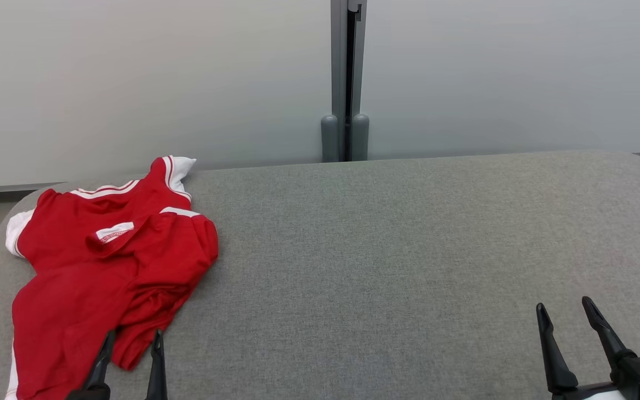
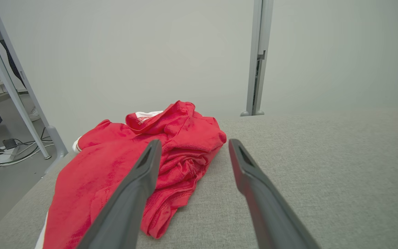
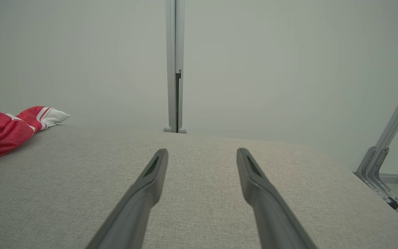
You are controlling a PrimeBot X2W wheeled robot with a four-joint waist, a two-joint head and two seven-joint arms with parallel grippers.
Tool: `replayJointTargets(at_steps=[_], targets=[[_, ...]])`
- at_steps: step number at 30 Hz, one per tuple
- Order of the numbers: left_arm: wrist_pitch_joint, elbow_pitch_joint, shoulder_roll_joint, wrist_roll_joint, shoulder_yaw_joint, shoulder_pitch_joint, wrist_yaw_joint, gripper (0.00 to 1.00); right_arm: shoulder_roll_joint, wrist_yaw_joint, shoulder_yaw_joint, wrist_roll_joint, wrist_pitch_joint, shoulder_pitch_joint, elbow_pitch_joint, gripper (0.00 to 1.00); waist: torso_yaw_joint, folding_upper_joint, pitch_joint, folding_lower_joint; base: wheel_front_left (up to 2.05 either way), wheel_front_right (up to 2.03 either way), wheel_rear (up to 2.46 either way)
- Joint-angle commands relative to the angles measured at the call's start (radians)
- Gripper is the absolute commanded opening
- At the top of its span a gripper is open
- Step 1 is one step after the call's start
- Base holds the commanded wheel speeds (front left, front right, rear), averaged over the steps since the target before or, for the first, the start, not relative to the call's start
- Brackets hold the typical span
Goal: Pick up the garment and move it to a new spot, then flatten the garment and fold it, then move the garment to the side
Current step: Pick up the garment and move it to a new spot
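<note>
Red shirt point(image 1: 109, 266) crumpled at table's point(image 1: 381, 250) left end. Left gripper point(image 1: 134, 336) jaws spread by its near edge; right gripper point(image 1: 563, 304) jaws spread, empty.

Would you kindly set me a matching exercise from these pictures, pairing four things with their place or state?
Things:
1. red garment
2. left gripper
3. right gripper
4. grey post

Places or states:
A. open over bare grey cloth, at the near right
B. upright behind the far edge of the table
C. crumpled at the table's left end
D. open, fingertips at the red garment's near edge

Pairs: 1-C, 2-D, 3-A, 4-B
</note>
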Motion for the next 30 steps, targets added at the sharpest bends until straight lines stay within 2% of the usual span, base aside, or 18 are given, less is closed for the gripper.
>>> replayJointTargets(at_steps=[1, 7, 18, 25, 30], targets=[[-0.002, -0.004, 0.002, -0.001, -0.001, 0.004, 0.001, 1.0, -0.006, 0.002, -0.004, 0.001, -0.006, 0.002, -0.003, 1.0, 0.006, -0.0001, -0.001, 0.0, 0.0, 0.0, 0.0], [-0.002, -0.002, 0.003, -0.004, -0.001, -0.009, -0.002, 1.0, -0.005, 0.002, 0.004, 0.01, -0.005, 0.018, -0.007, 1.0, 0.072, -0.0001, -0.011, 0.0, 0.0, 0.0, 0.0], [-0.001, -0.011, 0.002, -0.01, 0.03, 0.039, 0.005, 1.0, -0.005, 0.002, 0.052, 0.027, -0.005, 0.012, 0.001, 1.0, 0.288, -0.0001, -0.037, 0.0, 0.0, 0.0, 0.0], [-0.001, -0.042, 0.002, -0.025, 0.032, 0.027, -0.013, 1.0, -0.006, 0.002, 0.066, 0.031, -0.005, 0.006, 0.005, 1.0, 0.32, -0.0001, -0.029, 0.0, 0.0, 0.0, 0.0], [0.0, 0.029, 0.002, -0.064, -0.026, -0.074, -0.067, 1.0, -0.006, 0.002, 0.069, 0.013, -0.005, -0.006, -0.005, 1.0, 0.317, -0.0001, 0.018, 0.0, 0.0, 0.0, 0.0]])
